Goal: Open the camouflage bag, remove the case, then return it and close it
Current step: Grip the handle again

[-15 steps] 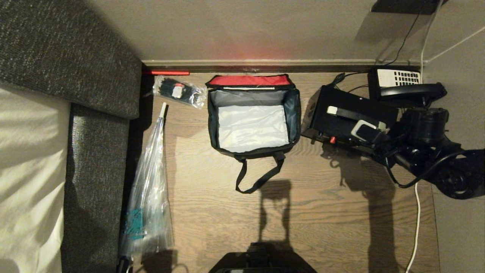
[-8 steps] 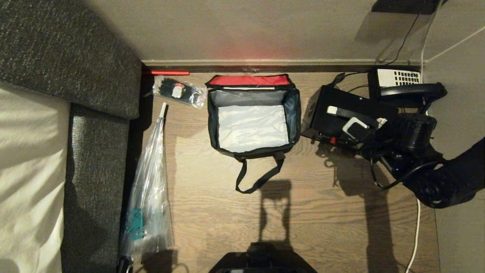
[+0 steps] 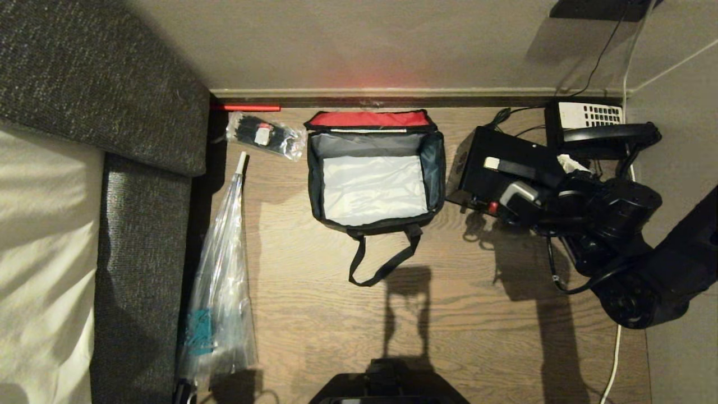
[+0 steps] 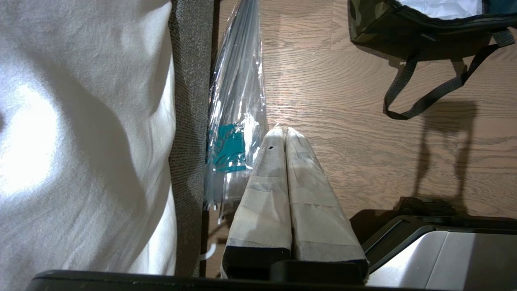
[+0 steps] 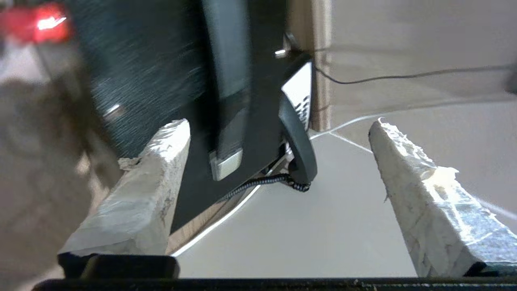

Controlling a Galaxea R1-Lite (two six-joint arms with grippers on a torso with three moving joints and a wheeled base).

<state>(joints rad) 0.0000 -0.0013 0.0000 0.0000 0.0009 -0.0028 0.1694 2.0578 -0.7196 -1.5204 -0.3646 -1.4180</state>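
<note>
The camouflage bag sits open on the wood floor by the wall, its red-lined lid folded back and a pale liner showing inside. The case, black and speckled, stands on the floor right of the bag, its handle on top. My right gripper is open at the case's right end. In the right wrist view its fingers stand wide apart, gripping nothing, with the case and the handle's white end beyond them. My left gripper is shut, parked low near the sofa.
A black telephone with a coiled cord sits behind the case, in the corner. A clear plastic umbrella lies along the grey sofa on the left. A small packet lies left of the bag. A white cable runs along the right.
My right gripper has opened and let go of the case's handle. Its wrist has rolled and the arm has shifted toward me. The case and the bag have stayed put.
</note>
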